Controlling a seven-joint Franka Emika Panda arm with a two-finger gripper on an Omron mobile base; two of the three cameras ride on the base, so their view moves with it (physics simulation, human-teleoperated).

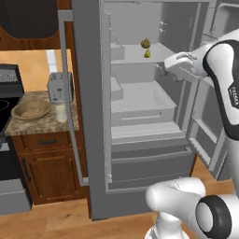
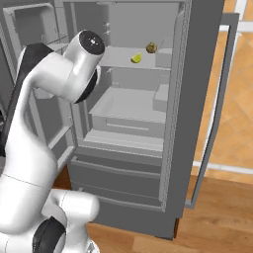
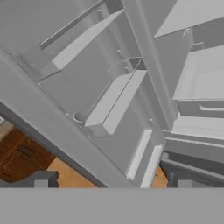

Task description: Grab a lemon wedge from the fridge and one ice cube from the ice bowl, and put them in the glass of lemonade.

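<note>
The fridge [image 1: 88, 116] stands with both upper doors swung open. On its top shelf lies the small yellow-green lemon wedge [image 1: 147, 53] [image 2: 136, 58], just below a brownish lumpy round item [image 1: 145, 43] [image 2: 151, 47]. My gripper [image 1: 170, 66] hovers at the right side of the fridge opening, to the right of the wedge and slightly lower, apart from it. In the hand view its dark fingertips [image 3: 41, 180] stand wide apart, so the gripper [image 3: 111, 181] is open and holds nothing. The tan ice bowl [image 1: 31, 109] and the glass of lemonade [image 1: 60, 112] sit on the counter at left. The ice cube is too small to make out.
A silver toaster [image 1: 59, 87] stands behind the glass. The stove [image 1: 7, 93] is at the far left. The right fridge door [image 1: 207, 140] with its bins hangs open beside my arm. The left door's bar handle [image 1: 70, 98] juts toward the counter. Lower drawers [image 1: 149, 163] are shut.
</note>
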